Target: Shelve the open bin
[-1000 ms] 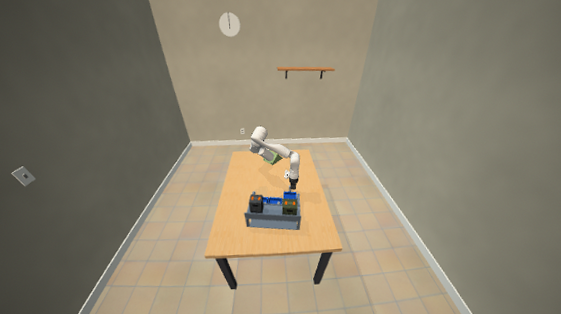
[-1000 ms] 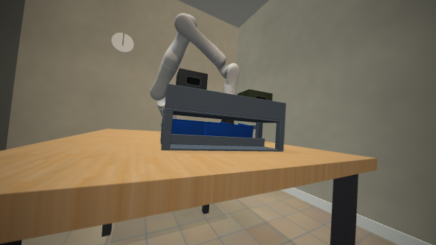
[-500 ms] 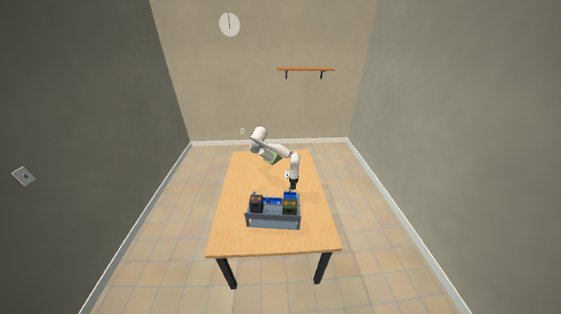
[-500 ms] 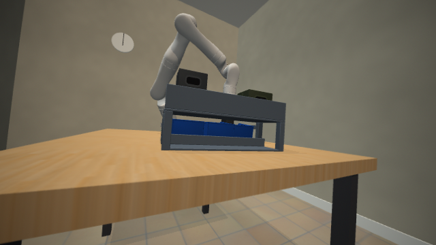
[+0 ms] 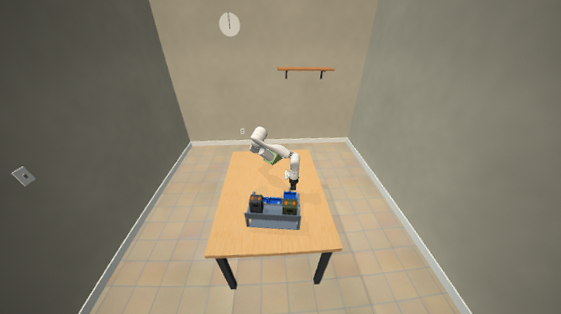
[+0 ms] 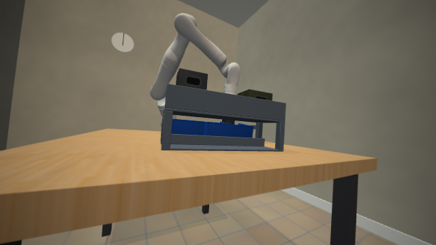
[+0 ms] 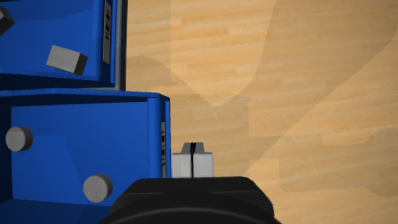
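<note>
The open blue bin [image 5: 290, 195] [image 7: 85, 125] stands at the right end of the row in the top view, its labelled front farther out than that of the neighbouring bin [image 7: 45, 30]. Two round grey parts, one [image 7: 16, 139] near the back and one [image 7: 98, 188] nearer the front, lie in it. The grey shelf [image 6: 225, 105] [image 5: 273, 224] has a front lip [image 7: 121, 50]; the bin's front stands outside it. My gripper [image 7: 193, 154] [image 5: 292, 188] is shut and empty, just outside the bin's front. Whether it touches is unclear. The bin's rear is hidden in the wrist view.
On the shelf's top board stand a dark grey box [image 5: 256, 205] [image 6: 183, 78] and a dark green box [image 5: 290, 207] [image 6: 253, 92]. The low board lies under the bins' rear. The neighbouring bin holds a grey block [image 7: 62, 58]. The wooden table [image 5: 232, 241] carries everything.
</note>
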`<state>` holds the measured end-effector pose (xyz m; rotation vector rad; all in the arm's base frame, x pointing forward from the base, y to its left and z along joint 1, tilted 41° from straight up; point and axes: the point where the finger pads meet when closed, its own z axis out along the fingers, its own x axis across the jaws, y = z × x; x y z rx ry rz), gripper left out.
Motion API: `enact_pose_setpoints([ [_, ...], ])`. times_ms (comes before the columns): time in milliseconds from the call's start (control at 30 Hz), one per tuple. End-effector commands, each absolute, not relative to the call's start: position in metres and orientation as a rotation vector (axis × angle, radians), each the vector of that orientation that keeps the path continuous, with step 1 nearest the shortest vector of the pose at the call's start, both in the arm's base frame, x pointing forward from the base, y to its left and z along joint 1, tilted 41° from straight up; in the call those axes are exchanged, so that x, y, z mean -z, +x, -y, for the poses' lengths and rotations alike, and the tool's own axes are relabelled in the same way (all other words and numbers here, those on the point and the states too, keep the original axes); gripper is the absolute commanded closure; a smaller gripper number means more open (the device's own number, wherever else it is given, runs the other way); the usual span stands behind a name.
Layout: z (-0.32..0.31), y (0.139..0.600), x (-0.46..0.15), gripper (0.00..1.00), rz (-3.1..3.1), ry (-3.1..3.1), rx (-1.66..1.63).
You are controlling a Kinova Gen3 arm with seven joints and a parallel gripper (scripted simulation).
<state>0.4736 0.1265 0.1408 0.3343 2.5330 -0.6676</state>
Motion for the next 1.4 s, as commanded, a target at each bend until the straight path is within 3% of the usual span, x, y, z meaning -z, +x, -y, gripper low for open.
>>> enact_pose_setpoints([
  [0, -0.1267, 0.4765, -0.143, 1.0, -2.531, 0.338, 0.663],
  [1367, -0.1263, 0.481, -0.146, 1.0, -2.531, 0.338, 0.663],
])
